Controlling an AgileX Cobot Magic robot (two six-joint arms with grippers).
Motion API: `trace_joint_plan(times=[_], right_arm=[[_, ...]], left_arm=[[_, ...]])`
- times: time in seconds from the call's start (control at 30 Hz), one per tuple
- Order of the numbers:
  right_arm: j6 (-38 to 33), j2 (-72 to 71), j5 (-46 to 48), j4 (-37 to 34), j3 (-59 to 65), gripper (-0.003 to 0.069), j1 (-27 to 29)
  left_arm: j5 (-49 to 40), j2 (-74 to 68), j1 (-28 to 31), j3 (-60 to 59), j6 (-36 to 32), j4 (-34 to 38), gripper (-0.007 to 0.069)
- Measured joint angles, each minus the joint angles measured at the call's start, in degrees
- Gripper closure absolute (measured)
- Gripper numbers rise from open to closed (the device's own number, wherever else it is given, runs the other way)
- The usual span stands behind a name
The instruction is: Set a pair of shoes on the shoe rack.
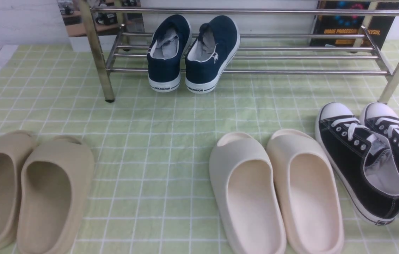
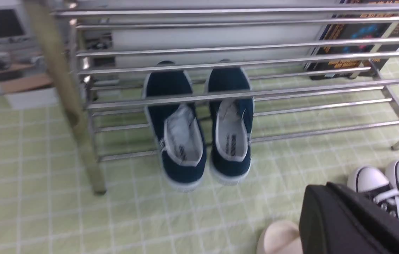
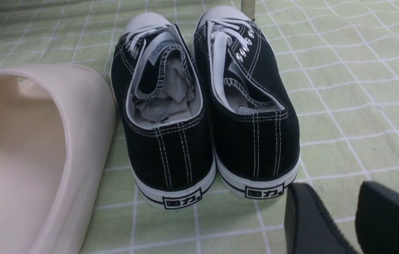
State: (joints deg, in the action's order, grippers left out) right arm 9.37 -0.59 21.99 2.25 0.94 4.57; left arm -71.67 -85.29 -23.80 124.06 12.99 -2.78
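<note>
Shoe rack (image 1: 249,72): you have its lower shelf low and parallel to the wall, likely so shoes slide in toes first.
Tan slides (image 1: 56,148): on the checked cloth, well apart from the rack; leave them.
Cream slides (image 1: 250,197): side by side, openings toward you; not your target.
Black lace-ups (image 1: 361,162): on the cloth by the rack's right front leg, toes rackward; not shelved.
Navy slip-ons (image 1: 166,72): your pair, both on the lower shelf, toes to the wall, heels overhanging the front bar. Bars seem to carry them; placement looks done.
Right end effector (image 3: 333,185): released, empty, beside the lace-ups.
Left end effector (image 2: 321,187): clenched on nothing, likely tucked slim to clear the bars.
Dark cover (image 1: 330,24): you can read "IMAGE PROCESSING", then "LYSIS" past a rack leg.
Navy heels: "WARRIOR" on both.
Heel labels (image 3: 182,200): boxed, you get "力"; first character blurry.
</note>
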Motion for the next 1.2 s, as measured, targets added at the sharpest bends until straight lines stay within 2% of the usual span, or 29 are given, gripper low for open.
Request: trace_joint_plan(times=[0.3, 0.57, 0.9, 1.2], right_arm=[[0.0, 0.0, 0.0, 0.0, 0.0, 0.0412, 0.0], [0.0, 0.0, 0.0, 0.0, 0.0, 0.0412, 0.0], [0.0, 0.0, 0.0, 0.0, 0.0, 0.0412, 0.0], [0.0, 0.0, 0.0, 0.0, 0.0, 0.0412, 0.0]], left_arm=[[0.71, 29.44, 0.0, -37.07, 9.11, -6.53, 0.0638], [3.37, 53.74, 0.0, -60.21, 18.87, -11.91, 0.0638], [3.24, 67.27, 0.0, -74.8, 19.96, -11.96, 0.0638], [0.94, 67.69, 0.0, -77.12, 19.96, -13.41, 0.0638]])
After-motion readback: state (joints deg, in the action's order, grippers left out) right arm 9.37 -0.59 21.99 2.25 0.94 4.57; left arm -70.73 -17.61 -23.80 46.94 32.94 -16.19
